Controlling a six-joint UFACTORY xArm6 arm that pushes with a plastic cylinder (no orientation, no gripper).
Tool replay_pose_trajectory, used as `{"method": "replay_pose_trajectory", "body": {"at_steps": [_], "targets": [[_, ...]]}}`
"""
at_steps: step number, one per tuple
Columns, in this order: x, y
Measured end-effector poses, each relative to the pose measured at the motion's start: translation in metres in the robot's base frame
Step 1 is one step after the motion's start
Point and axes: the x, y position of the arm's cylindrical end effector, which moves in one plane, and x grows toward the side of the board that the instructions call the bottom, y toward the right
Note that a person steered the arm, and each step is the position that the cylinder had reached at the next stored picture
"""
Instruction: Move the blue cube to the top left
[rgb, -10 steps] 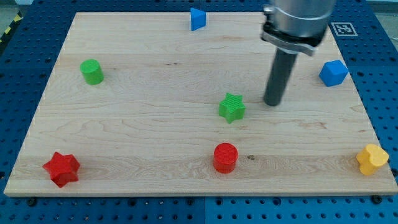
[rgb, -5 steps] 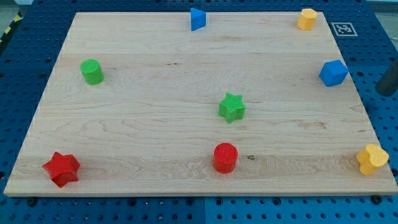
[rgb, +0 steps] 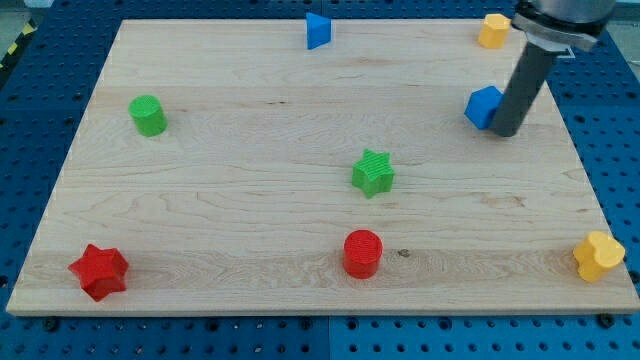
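The blue cube (rgb: 483, 106) sits on the wooden board (rgb: 250, 200) at the view's right, in the upper half. My tip (rgb: 505, 132) rests against the cube's right side, touching it. The dark rod rises from the tip toward the view's top right and leaves the frame there. The board's top left corner holds no block.
A blue triangular block (rgb: 317, 30) stands at the top edge, middle. A yellow block (rgb: 493, 30) is at the top right, another yellow block (rgb: 598, 256) at the bottom right. A green cylinder (rgb: 148, 115), green star (rgb: 373, 172), red cylinder (rgb: 363, 253) and red star (rgb: 99, 271) lie elsewhere.
My tip swung from mid-board out past the board's right edge, then came back in against the blue cube. The cube has slid left, by about its own width.
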Motion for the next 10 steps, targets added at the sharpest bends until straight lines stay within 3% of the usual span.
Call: {"method": "replay_pose_trajectory", "body": {"at_steps": [2,3,5,7,10], "targets": [[-0.016,0.027],[-0.045,0.037],[-0.048,0.037],[-0.027,-0.043],[-0.033,-0.161]]}}
